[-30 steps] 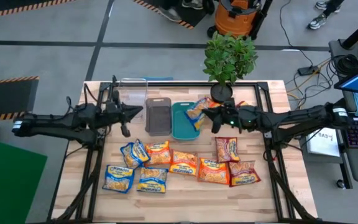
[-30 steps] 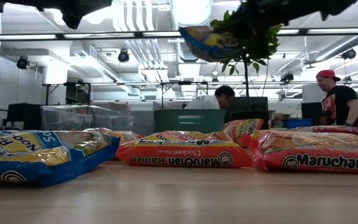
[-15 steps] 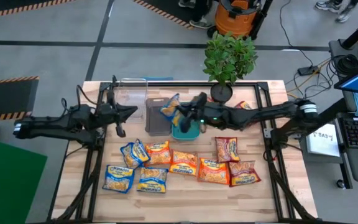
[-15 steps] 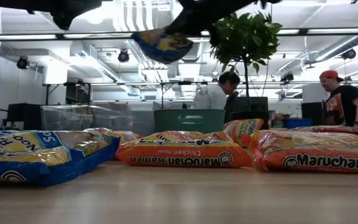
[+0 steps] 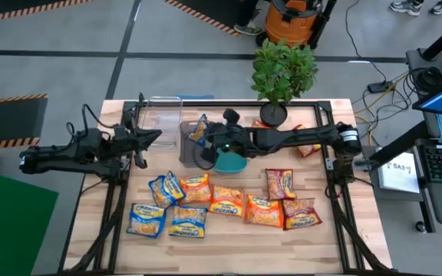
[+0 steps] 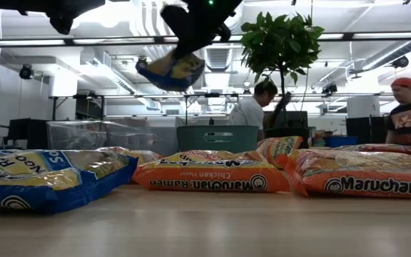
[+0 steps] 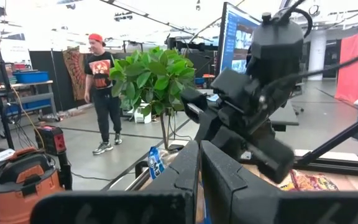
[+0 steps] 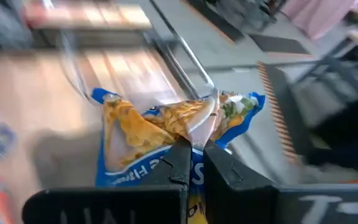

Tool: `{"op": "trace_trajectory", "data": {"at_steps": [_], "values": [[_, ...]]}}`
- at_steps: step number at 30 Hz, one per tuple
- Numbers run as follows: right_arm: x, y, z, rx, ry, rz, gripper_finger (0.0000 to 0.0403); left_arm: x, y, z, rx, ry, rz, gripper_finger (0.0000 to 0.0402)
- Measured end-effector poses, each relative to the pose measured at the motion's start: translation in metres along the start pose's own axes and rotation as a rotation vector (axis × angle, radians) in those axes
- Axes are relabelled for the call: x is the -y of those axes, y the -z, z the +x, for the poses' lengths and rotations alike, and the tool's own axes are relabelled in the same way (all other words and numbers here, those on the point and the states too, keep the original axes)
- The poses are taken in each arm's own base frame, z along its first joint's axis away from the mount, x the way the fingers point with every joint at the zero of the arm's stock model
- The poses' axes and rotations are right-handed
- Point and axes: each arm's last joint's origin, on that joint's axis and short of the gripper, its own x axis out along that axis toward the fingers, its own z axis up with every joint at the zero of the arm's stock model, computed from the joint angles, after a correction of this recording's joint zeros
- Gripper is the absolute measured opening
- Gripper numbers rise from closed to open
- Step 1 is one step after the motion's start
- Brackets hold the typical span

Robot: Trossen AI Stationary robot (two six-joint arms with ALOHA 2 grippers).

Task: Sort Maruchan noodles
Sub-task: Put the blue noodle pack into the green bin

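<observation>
A blue-and-yellow noodle packet (image 5: 199,130) hangs in my shut right gripper (image 5: 206,139) above the grey bin (image 5: 192,152); it also shows high in the low view as the packet (image 6: 170,71). Other packets lie flat on the near half of the table: blue ones (image 5: 166,188), orange ones (image 5: 227,199), red ones (image 5: 280,182). My left gripper (image 5: 140,141) hovers shut and empty by the clear bin (image 5: 163,115); the left wrist view shows the fingers (image 7: 188,163) closed together. My right gripper (image 8: 196,148) pinches the blue-and-yellow packet between its two fingers at one edge of the wrapper (image 8: 194,127), which creases there. The arm reaches in from the table's right. The packet is lifted clear and hangs tilted below the fingers (image 6: 191,32).
The teal bin (image 5: 230,162) sits right of the grey bin, partly under the right arm. A potted plant (image 5: 282,73) stands at the far edge, with another packet (image 5: 307,147) near it. People stand in the room behind the table.
My right gripper has carried the blue-and-yellow packet toward the table's left, from over the teal bin to over the grey bin, keeping it shut in the fingers. My left gripper has drawn back a little toward the table's left.
</observation>
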Motion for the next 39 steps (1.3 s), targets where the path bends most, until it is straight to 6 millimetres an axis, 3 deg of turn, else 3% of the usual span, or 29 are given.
{"op": "trace_trajectory", "data": {"at_steps": [7,17,24,39], "values": [[0.001,0.008,-0.001,-0.258,-0.014,-0.466,0.0009,0.000,0.000,0.000,0.001,0.000,0.002,0.0000],[-0.012,0.046,0.031,-0.469,-0.016,-0.802,0.0009,0.000,0.001,0.000,-0.003,0.000,0.005,0.0000],[-0.015,0.070,0.051,-0.500,0.031,-0.795,0.0009,0.000,0.001,0.000,-0.003,0.000,0.009,0.0000],[-0.024,0.106,0.065,-0.421,0.127,-0.842,0.0009,0.000,0.001,0.001,-0.006,0.001,0.010,0.0000]]}}
